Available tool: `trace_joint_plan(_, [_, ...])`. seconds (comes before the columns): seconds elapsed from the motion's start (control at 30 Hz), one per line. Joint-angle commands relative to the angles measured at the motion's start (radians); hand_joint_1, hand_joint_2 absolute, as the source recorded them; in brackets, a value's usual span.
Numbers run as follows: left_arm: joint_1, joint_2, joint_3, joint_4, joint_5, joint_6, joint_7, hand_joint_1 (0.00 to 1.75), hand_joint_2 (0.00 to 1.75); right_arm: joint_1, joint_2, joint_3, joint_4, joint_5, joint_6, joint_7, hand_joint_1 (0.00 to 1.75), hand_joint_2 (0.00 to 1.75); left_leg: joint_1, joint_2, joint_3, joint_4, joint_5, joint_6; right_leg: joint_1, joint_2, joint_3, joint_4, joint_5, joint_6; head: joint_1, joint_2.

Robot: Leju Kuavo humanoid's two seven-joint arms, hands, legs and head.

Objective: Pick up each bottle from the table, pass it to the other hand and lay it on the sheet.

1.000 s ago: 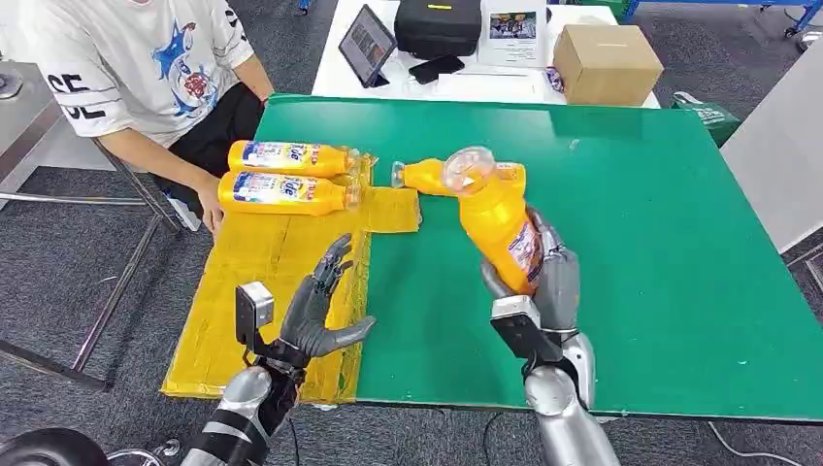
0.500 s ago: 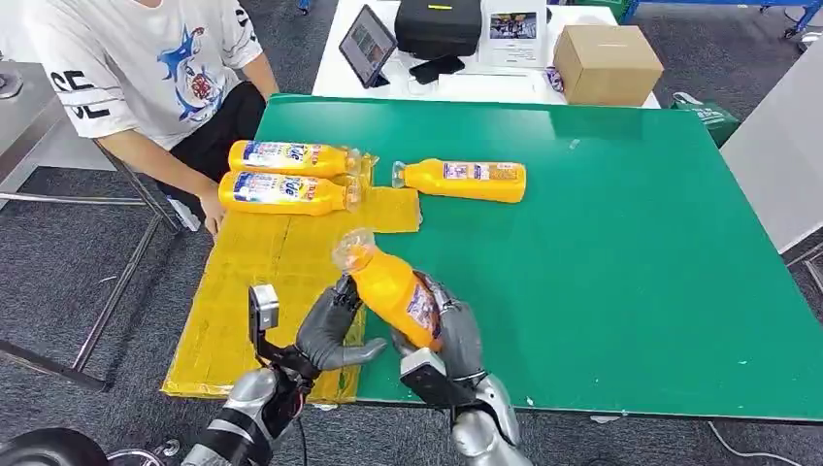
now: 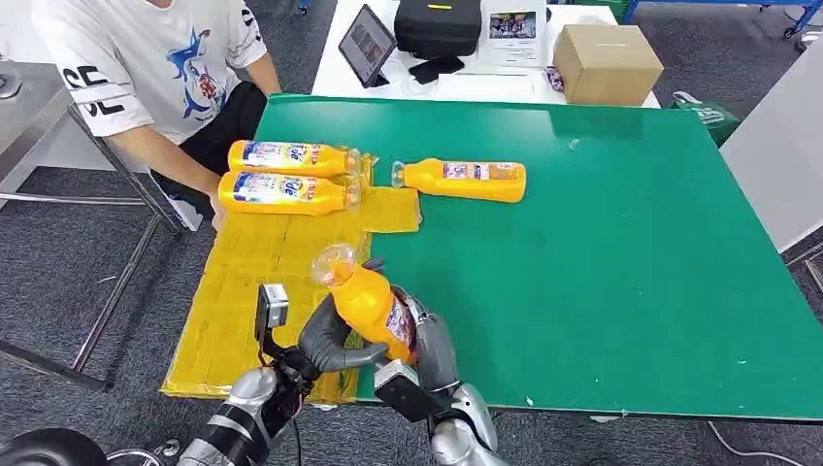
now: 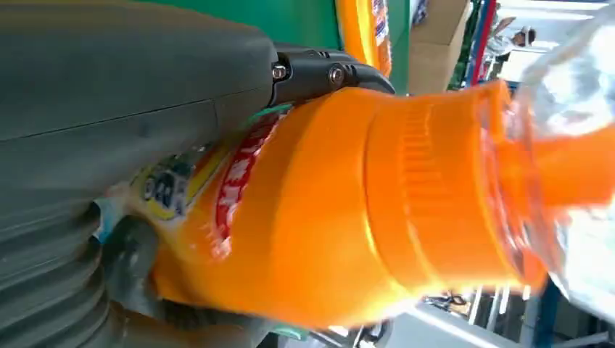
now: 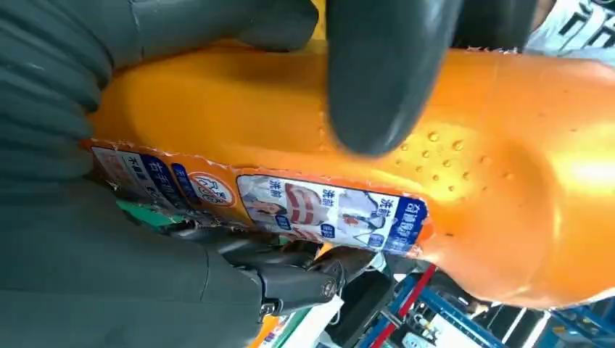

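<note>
Gripping the orange bottle (image 3: 374,306) around its lower body, the right hand (image 3: 432,345) holds it tilted above the near edge of the green surface (image 3: 621,252), with the clear cap pointing up and towards the yellow sheet (image 3: 262,282). The left hand (image 3: 330,335) is against the same bottle from the other side, its fingers (image 3: 345,357) curled around the body just below the neck, so both hands clasp it at once. In the right wrist view the label with blue and white print (image 5: 290,206) sits between the grey thumb and the dark fingers (image 5: 384,72) that press on the orange plastic. In the left wrist view the ribbed shoulder of the bottle (image 4: 435,188) and its clear cap (image 4: 573,145) lie beyond the grey palm. Two more bottles (image 3: 286,175) lie side by side on the far end of the sheet, touching each other, caps towards the middle of the surface. A fourth bottle (image 3: 464,181) lies on its side on the bare green, just beside the sheet's far corner. A person in a white printed shirt (image 3: 146,58) sits at the far left corner, one hand down near the sheet's edge. Behind the surface, a white table (image 3: 466,83) carries a tablet (image 3: 367,45), a black case (image 3: 437,24) and a cardboard box (image 3: 607,63).
</note>
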Motion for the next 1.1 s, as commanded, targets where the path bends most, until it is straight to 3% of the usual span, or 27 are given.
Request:
trace_joint_plan(0.03, [-0.054, 0.014, -0.045, 0.087, 0.000, 0.011, 0.009, 0.00, 1.75, -0.041, 0.002, 0.049, 0.094, -0.004, 0.002, -0.001, 1.75, 1.75, 0.001, 0.000, 0.004, -0.001, -0.001, -0.001, 0.002, -0.001, 0.004, -0.001, -0.001, -0.002, 0.000, 0.000])
trace_joint_plan(0.3, [-0.060, 0.009, -0.038, 0.102, 0.027, 0.009, 0.009, 0.00, 1.75, -0.050, 0.015, 0.100, 0.126, -0.001, 0.014, -0.001, 1.75, 1.75, 0.001, 0.000, 0.003, 0.000, -0.001, -0.001, 0.001, -0.001, 0.003, -0.001, -0.001, -0.001, 0.000, 0.000])
trace_joint_plan(0.63, [0.005, 0.016, 0.043, -0.018, 0.314, -0.144, 0.072, 0.00, 1.75, -0.073, 0.014, 0.150, 0.244, 0.025, 0.023, 0.025, 1.75, 1.75, 0.001, 0.001, 0.002, -0.001, -0.001, -0.001, 0.001, 0.001, 0.002, -0.001, 0.000, -0.001, 0.000, 0.000])
trace_joint_plan(0.67, [0.010, 0.015, 0.045, -0.030, 0.322, -0.136, 0.081, 0.07, 1.75, -0.073, 0.016, 0.146, 0.247, 0.022, 0.023, 0.023, 1.75, 1.75, 0.002, 0.002, 0.006, -0.001, -0.002, -0.001, 0.002, 0.001, 0.007, -0.002, -0.001, -0.002, 0.000, 0.000])
trace_joint_plan(0.7, [0.016, 0.013, 0.044, -0.039, 0.336, -0.132, 0.091, 1.47, 1.75, -0.074, 0.018, 0.143, 0.251, 0.026, 0.018, 0.025, 1.75, 1.75, 0.002, 0.002, 0.004, 0.000, -0.002, -0.001, 0.002, 0.000, 0.004, -0.001, -0.001, -0.002, 0.000, 0.000])
trace_joint_plan(0.73, [0.019, 0.014, 0.037, -0.045, 0.342, -0.130, 0.100, 1.75, 1.75, -0.076, 0.019, 0.140, 0.253, 0.029, 0.013, 0.027, 1.75, 1.75, 0.002, 0.001, 0.004, 0.000, -0.001, -0.001, 0.002, -0.001, 0.004, -0.001, -0.001, -0.002, 0.000, 0.000])
trace_joint_plan(1.1, [0.014, 0.041, -0.020, -0.050, 0.237, -0.071, 0.066, 1.75, 1.75, -0.100, 0.026, 0.119, 0.255, 0.046, -0.021, 0.048, 1.75, 1.75, 0.002, 0.000, 0.005, 0.000, -0.001, -0.001, 0.002, -0.001, 0.005, -0.001, -0.001, -0.002, 0.000, 0.000])
